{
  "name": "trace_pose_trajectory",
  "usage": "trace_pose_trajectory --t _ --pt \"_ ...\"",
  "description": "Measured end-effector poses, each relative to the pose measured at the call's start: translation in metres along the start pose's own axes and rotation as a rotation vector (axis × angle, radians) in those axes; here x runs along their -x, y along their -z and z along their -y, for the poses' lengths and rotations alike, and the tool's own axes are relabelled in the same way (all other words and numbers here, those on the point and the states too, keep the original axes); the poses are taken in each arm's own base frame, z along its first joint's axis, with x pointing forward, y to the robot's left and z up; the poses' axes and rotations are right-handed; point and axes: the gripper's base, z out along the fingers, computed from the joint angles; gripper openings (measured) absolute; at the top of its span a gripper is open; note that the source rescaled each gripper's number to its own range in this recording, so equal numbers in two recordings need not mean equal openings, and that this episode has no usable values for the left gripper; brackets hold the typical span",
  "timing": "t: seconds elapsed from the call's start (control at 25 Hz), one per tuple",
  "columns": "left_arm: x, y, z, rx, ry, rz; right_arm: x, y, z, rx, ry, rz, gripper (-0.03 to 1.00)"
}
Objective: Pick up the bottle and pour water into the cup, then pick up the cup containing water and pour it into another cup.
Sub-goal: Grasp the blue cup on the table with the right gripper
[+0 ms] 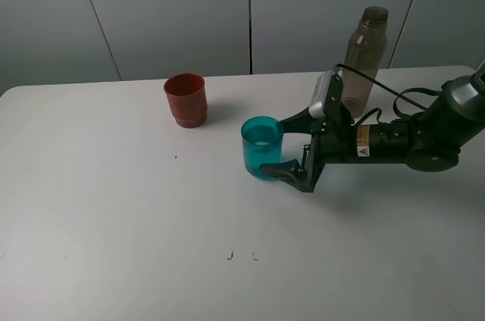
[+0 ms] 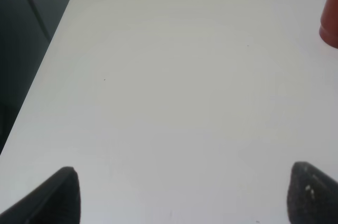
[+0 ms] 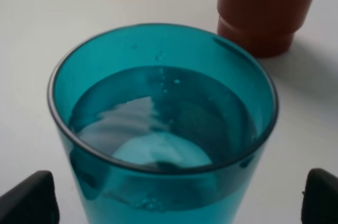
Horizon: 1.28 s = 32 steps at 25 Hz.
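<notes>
Exterior high: the right end effector [image 1: 273,145], released, straddles the teal tumbler [image 1: 260,151] of water; red cup [image 1: 186,100] at its ten o'clock.

White table [image 1: 114,222], teal cup [image 1: 262,151], red-brown cup [image 1: 186,99], smoky grey-brown bottle [image 1: 364,56]

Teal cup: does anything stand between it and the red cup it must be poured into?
Nothing visible. Only bare table lies between the teal cup and the red cup; the bottle stands behind the right gripper, off that path.
</notes>
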Motion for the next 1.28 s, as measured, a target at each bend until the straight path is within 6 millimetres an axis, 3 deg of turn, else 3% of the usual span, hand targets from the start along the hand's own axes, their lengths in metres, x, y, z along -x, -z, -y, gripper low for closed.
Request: trace_pose_trajectory --t 0.36,0.68,1.28 --pt "0.000 0.000 0.000 0.000 0.000 0.000 -0.001 -0.003 -0.001 -0.003 0.033 0.000 1.00" --pt "0.000 0.000 0.000 0.000 0.000 0.000 -0.001 -0.026 0.002 0.017 0.053 0.022 1.00" --pt "0.000 0.000 0.000 0.000 0.002 0.000 0.003 -0.032 0.004 -0.004 0.016 0.049 1.00"
